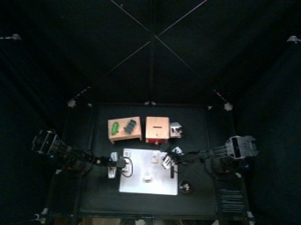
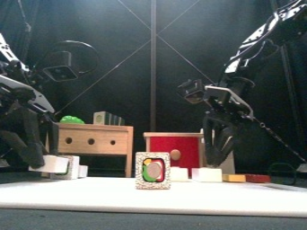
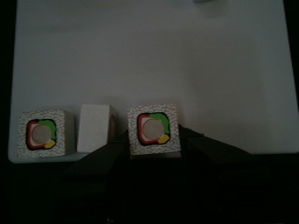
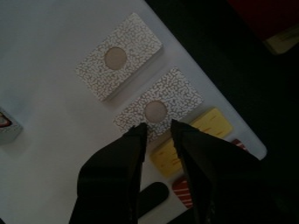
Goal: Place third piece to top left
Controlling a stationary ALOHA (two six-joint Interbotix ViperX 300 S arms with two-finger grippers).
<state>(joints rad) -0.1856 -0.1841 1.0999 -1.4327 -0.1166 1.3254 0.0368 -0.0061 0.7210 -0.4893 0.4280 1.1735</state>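
The left tool [image 3: 149, 162] stands with its jaws spread wide at either side of an upright speckled piece [image 3: 156, 129] with a red, green and yellow ring on its face; whether the jaws touch the piece cannot be told. Just beside it on the pale plate [image 3: 163, 52] stand a plain white block [image 3: 93, 127] and a second ringed piece [image 3: 42, 133], all three in a row near the plate's edge. In the front view the left tool [image 2: 36, 148] hangs low over the white blocks [image 2: 60, 165] at the plate's left side, while one ringed piece [image 2: 153, 171] stands alone at the front middle.

The right tool [image 4: 158, 131] has its jaws narrowly parted, tips just over the edge of a flat speckled piece [image 4: 158, 109] with a tan disc at its centre. A matching piece [image 4: 117, 57] lies near it on the plate [image 4: 47, 52]. Yellow and red striped bits [image 4: 193, 149] lie just under the jaws at the plate's rim.

Behind the plate [image 1: 132, 183] on the bench [image 1: 94, 202] sit a tan box [image 1: 123, 127] holding something green and a second box [image 1: 157, 129] with a red front. The plate's top left corner [image 1: 119, 153], seen from above, lies right by the left tool [image 1: 116, 165]
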